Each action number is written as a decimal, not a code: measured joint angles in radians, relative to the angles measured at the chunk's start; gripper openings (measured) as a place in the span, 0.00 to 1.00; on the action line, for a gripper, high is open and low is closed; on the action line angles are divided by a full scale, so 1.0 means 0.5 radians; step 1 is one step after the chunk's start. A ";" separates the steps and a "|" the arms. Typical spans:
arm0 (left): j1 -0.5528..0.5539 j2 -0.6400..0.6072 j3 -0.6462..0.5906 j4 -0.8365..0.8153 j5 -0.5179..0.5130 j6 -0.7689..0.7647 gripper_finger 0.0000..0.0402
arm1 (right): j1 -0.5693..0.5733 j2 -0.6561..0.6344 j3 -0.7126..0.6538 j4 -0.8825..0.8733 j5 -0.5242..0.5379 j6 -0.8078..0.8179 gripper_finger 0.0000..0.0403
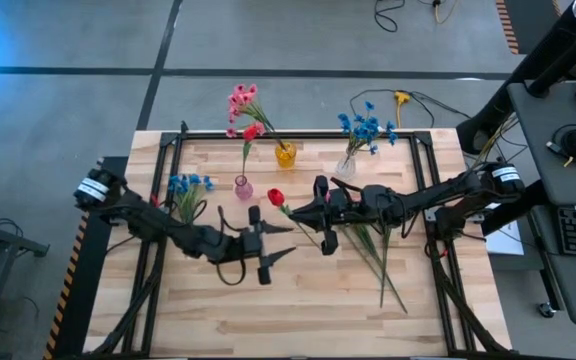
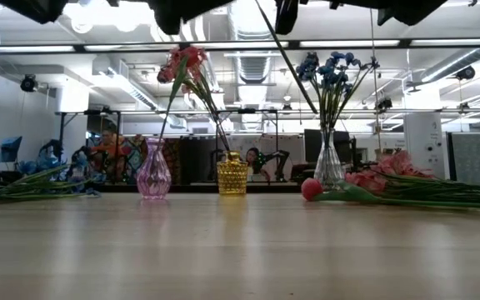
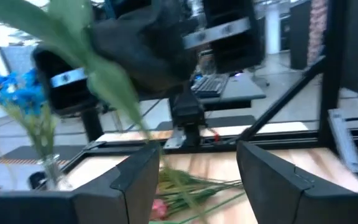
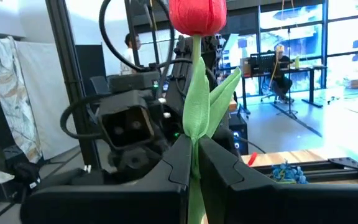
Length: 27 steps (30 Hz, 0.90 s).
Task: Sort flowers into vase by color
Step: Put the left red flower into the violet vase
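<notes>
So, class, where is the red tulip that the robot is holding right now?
In the high view the red tulip is near the table's middle, its stem pinched in the right gripper, just right of the pink vase.

Two dark, near-black jointed arms here, left arm [image 1: 158,225] and right arm [image 1: 438,195], each wearing a white band with dark lettering near the shoulder. Black cable loops along the links. Blocky matte black fingers [image 3: 135,180], angular and flat-faced.

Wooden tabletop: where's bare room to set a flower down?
Free: most of the near half of the light wooden tabletop, below both arms, and the far-right corner beyond the clear glass vase. Crowded: the vase row and the loose green stems right of centre.
</notes>
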 joint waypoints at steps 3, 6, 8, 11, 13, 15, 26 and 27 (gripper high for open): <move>0.030 0.028 0.019 -0.004 -0.002 -0.020 0.48 | 0.000 0.001 0.000 0.012 -0.046 0.000 0.03; 0.051 0.051 0.023 0.003 0.005 -0.063 0.47 | 0.000 0.001 0.000 0.030 -0.047 -0.001 0.03; 0.071 0.071 0.023 0.022 0.007 -0.091 0.47 | 0.000 0.001 0.000 0.029 -0.047 -0.008 0.03; 0.089 0.096 0.033 0.054 0.030 -0.108 0.47 | 0.000 0.001 0.000 0.047 -0.072 -0.038 0.03; 0.098 0.119 0.066 0.057 0.087 -0.108 0.47 | 0.000 0.001 0.000 0.073 -0.094 -0.063 0.03; 0.112 0.150 0.113 0.049 0.148 -0.106 0.47 | 0.000 0.001 0.001 0.085 -0.099 -0.099 0.03; 0.124 0.201 0.204 0.037 0.118 -0.012 0.26 | 0.002 0.001 0.001 0.108 -0.102 -0.143 0.03; 0.125 0.201 0.203 0.037 0.091 -0.012 0.22 | 0.001 0.001 0.001 0.107 -0.101 -0.143 0.03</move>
